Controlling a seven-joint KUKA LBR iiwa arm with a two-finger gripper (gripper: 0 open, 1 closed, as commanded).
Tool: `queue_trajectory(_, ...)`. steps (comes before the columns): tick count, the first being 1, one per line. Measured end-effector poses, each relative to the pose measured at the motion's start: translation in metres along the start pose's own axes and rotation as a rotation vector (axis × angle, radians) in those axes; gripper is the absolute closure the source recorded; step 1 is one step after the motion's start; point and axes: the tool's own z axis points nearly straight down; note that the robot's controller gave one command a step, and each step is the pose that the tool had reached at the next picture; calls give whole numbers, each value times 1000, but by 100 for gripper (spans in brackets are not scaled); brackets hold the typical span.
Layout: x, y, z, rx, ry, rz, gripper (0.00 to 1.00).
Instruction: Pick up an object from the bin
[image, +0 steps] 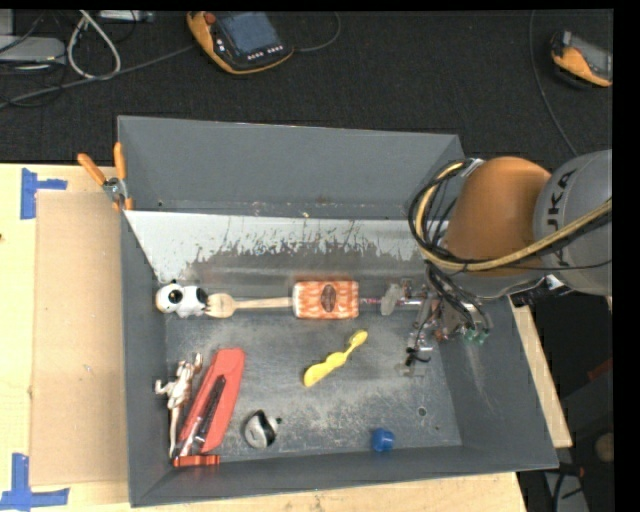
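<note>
Grey bin floor (330, 420) lies under the pincer (420, 348), and whether it's open or closed can't be told. Just left, mid-bin, lies a slim yellow plastic piece (335, 360), curved, with a lumpy end. It looks light, stiff and a bit slippery, so best pinched across its narrow middle.

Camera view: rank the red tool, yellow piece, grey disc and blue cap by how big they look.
1. red tool
2. yellow piece
3. grey disc
4. blue cap, only somewhat smaller than the disc
</note>
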Motion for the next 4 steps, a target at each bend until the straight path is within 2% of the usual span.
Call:
queue_trajectory(1, -2, 0, -4, 1, -7, -2, 0)
queue_trajectory(2, 9, 52, 65, -2, 0, -86, 0)
queue_trajectory(3, 8, 46, 13, 4, -21, -60, 0)
queue_trajectory(4, 15, 55, 27, 0, -5, -109, 0)
